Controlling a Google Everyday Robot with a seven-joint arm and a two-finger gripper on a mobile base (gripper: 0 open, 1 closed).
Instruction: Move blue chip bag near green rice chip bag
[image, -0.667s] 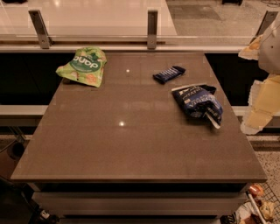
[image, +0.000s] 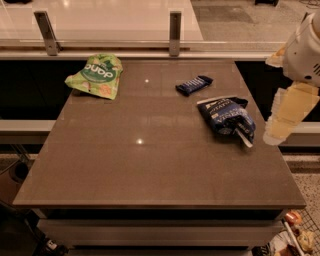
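A wide brown table (image: 150, 170) carries everything. The robot's pale arm comes in at the right edge, and its pincer (image: 278, 127) hangs just off the table's right side, near the blue chip bag but apart from it. It grasps nothing, and it is fully open.

The green rice chip bag (image: 96, 75) lies puffy at the far left corner of the table. The blue chip bag (image: 227, 117) lies on the right side, well apart from it, crumpled, with a white strip sticking out toward the near right edge. Between them, closer to the blue one, lies a small flat dark bar wrapper (image: 194, 85), which is not the thing to move.

The blue chip bag is probably very light, soft and crinkly, and its foil is likely slick, so a flat press from above could skid off. The raised crumpled ridge in its middle looks the best place to pinch. The white strip is thin and may slip or tear. A gentle squeeze should be enough, as the chips inside would crush easily.
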